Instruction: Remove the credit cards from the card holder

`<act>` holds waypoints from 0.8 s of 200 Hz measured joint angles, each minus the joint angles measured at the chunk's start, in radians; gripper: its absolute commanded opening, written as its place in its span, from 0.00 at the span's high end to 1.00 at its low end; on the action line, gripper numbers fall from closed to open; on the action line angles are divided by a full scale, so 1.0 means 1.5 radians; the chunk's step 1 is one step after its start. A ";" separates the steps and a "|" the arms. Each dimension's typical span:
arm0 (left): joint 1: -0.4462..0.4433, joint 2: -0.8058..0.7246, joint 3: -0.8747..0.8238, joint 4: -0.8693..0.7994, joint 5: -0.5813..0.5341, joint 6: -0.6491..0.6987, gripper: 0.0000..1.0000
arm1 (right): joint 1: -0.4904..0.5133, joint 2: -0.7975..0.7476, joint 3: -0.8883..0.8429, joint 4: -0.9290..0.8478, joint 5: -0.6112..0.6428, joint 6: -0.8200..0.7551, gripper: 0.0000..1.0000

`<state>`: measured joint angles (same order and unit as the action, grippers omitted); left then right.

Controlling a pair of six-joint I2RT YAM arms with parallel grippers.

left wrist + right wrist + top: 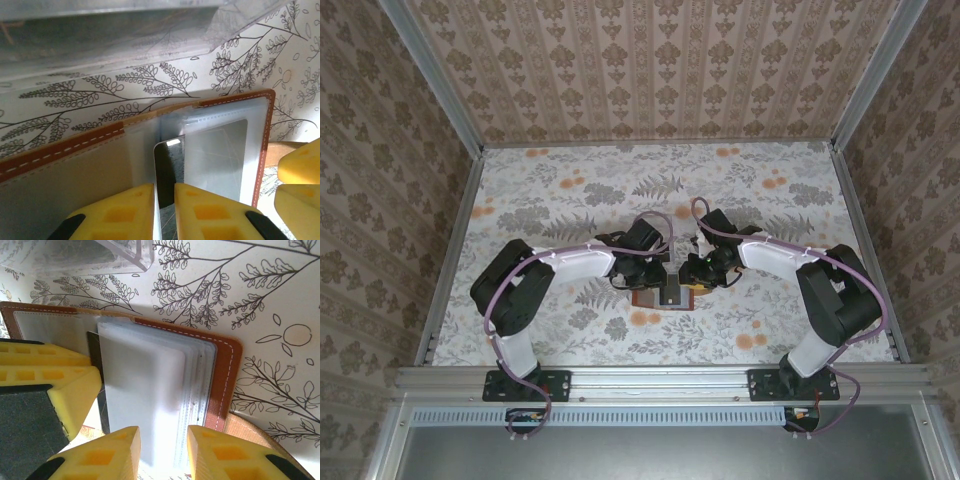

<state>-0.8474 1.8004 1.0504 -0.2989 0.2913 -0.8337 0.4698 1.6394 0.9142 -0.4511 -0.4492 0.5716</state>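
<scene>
Left pincer [164,210] bracketing a dark credit card [167,170] with a narrow gap, right pincer [164,455] straddling the open card holder [224,370] and its frosted sleeves [145,390] (clenched or loose, cannot tell for either), all resting on the floral tabletop [570,190]

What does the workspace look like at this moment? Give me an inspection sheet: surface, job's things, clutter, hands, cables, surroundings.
Surface: floral-print table, flat, no spills seen.
Job's things: card holder lies open; a dark credit card shows partly among its clear sleeves.
Clutter: clear plastic tray beyond the holder.
Hands: left hand has its fingers either side of the dark card; right hand has its fingers either side of the sleeves; grip unclear for both.
Cables: purple cables hang in loose loops.
Surroundings: wallpapered walls; metal rail at the near edge.
</scene>
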 measured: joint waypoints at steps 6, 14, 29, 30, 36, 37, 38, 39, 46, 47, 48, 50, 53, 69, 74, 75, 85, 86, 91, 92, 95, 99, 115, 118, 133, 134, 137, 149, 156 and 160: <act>-0.001 0.000 0.002 -0.004 -0.002 0.001 0.79 | 0.000 0.000 0.000 0.000 0.000 0.000 0.67; -0.002 0.000 0.003 -0.008 -0.003 0.001 0.79 | 0.000 0.000 0.000 0.000 0.000 0.000 0.67; -0.003 -0.002 0.004 -0.011 -0.005 0.003 0.78 | 0.000 0.000 0.000 0.000 0.000 0.000 0.69; -0.003 -0.002 0.004 -0.011 -0.005 0.003 0.78 | 0.000 0.000 0.000 0.000 0.000 0.000 0.69; -0.003 -0.003 0.004 -0.011 -0.006 0.003 0.78 | 0.000 0.000 0.000 0.000 0.000 0.000 0.70; -0.003 -0.004 0.004 -0.011 -0.006 0.003 0.77 | 0.000 0.000 0.000 0.000 0.000 0.000 0.70; -0.003 -0.004 0.004 -0.011 -0.006 0.003 0.77 | 0.000 0.000 0.000 0.000 0.000 0.000 0.70; -0.003 -0.005 0.004 -0.011 -0.006 0.003 0.77 | 0.000 0.000 0.000 0.000 0.000 0.000 0.71; -0.003 -0.007 0.004 -0.011 -0.007 0.003 0.77 | 0.000 0.000 0.000 0.000 -0.001 0.000 0.72; -0.003 -0.008 0.004 -0.011 -0.008 0.003 0.77 | 0.000 0.000 0.000 0.000 -0.001 0.000 0.72; -0.003 -0.008 0.004 -0.011 -0.008 0.003 0.77 | 0.000 0.000 0.000 0.000 -0.001 0.001 0.72; -0.003 -0.009 0.004 -0.011 -0.008 0.003 0.76 | 0.001 0.000 0.000 0.000 -0.001 0.001 0.72; -0.002 -0.011 0.004 -0.010 -0.008 0.003 0.76 | 0.001 0.000 0.000 0.000 -0.001 0.001 0.73; -0.002 -0.019 0.004 -0.009 -0.007 0.002 0.75 | 0.002 0.000 0.000 0.005 -0.009 0.004 0.75; -0.002 -0.021 0.003 -0.007 -0.007 0.002 0.74 | 0.004 0.000 0.000 0.009 -0.014 0.006 0.75; -0.001 -0.021 0.003 -0.006 -0.007 0.002 0.74 | 0.004 0.000 0.000 0.010 -0.016 0.007 0.75; -0.001 -0.024 0.001 0.001 -0.006 0.002 0.74 | 0.008 0.000 0.000 0.021 -0.025 0.009 0.75; -0.001 -0.024 0.001 0.002 -0.005 0.001 0.74 | 0.008 0.000 0.000 0.022 -0.026 0.010 0.75; 0.001 -0.026 -0.002 0.009 -0.004 -0.001 0.73 | 0.010 0.000 0.000 0.026 -0.030 0.011 0.75; 0.001 -0.026 -0.003 0.010 -0.004 -0.001 0.73 | 0.011 0.000 0.000 0.028 -0.031 0.012 0.75; 0.002 -0.026 -0.005 0.013 -0.003 -0.001 0.73 | 0.012 0.000 0.000 0.031 -0.033 0.013 0.75; 0.002 -0.027 -0.008 0.018 -0.001 -0.003 0.73 | 0.013 0.000 0.000 0.034 -0.036 0.014 0.75; 0.008 -0.027 -0.025 0.037 0.005 -0.006 0.72 | 0.018 0.008 0.001 0.042 -0.041 0.018 0.75; 0.008 -0.027 -0.028 0.040 0.006 -0.008 0.71 | 0.019 0.010 0.001 0.042 -0.040 0.018 0.75; 0.012 -0.027 -0.042 0.051 0.013 -0.012 0.69 | 0.019 0.022 0.001 0.040 -0.038 0.018 0.75; 0.012 -0.027 -0.044 0.052 0.014 -0.013 0.69 | 0.019 0.023 0.001 0.039 -0.037 0.018 0.75; 0.012 -0.027 -0.046 0.054 0.016 -0.013 0.69 | 0.019 0.025 0.001 0.039 -0.035 0.018 0.75; 0.013 -0.027 -0.051 0.059 0.019 -0.017 0.68 | 0.019 0.033 0.002 0.034 -0.027 0.016 0.74; 0.012 -0.027 -0.052 0.062 0.021 -0.018 0.68 | 0.019 0.035 0.002 0.034 -0.023 0.015 0.74; 0.012 -0.027 -0.052 0.064 0.023 -0.018 0.68 | 0.019 0.039 0.002 0.034 -0.021 0.012 0.74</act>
<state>-0.8288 1.7599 0.9722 -0.2031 0.3252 -0.8612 0.4984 1.6974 0.9173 -0.4007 -0.4808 0.5900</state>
